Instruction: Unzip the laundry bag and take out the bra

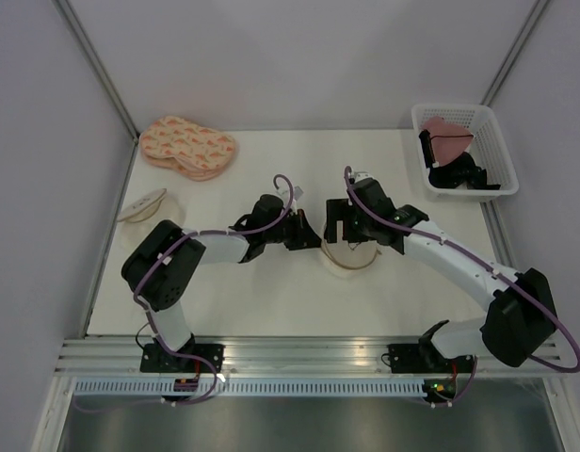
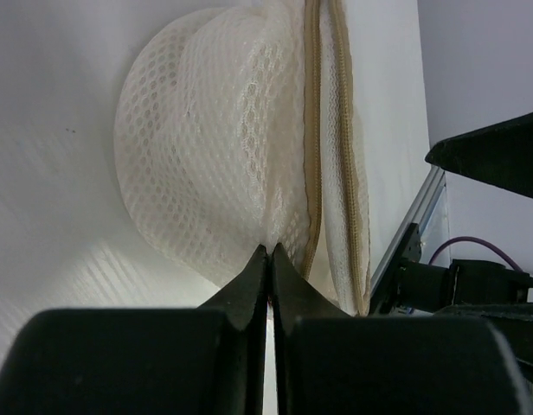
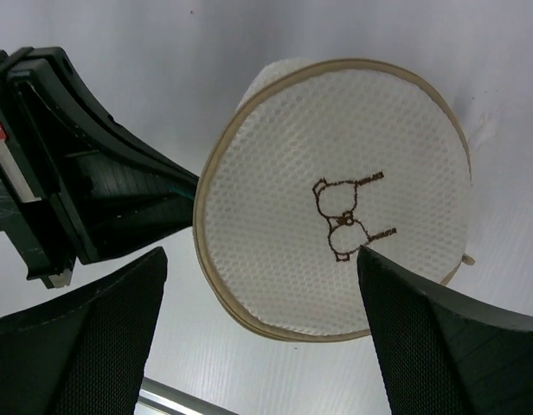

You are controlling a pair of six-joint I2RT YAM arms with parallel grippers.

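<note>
I see the laundry bag (image 3: 336, 173) lying mid-desk (image 1: 271, 292), its marked face up and its tan zip rim open at the left side. My right claw (image 3: 260, 259) hangs above it, spread wide and holding nothing, with the bag's face showing between its fingers. My left claw (image 2: 268, 255) is closed, its tips pressed together against the mesh at the bag's left side. I cannot tell whether they pinch any fabric.
</note>
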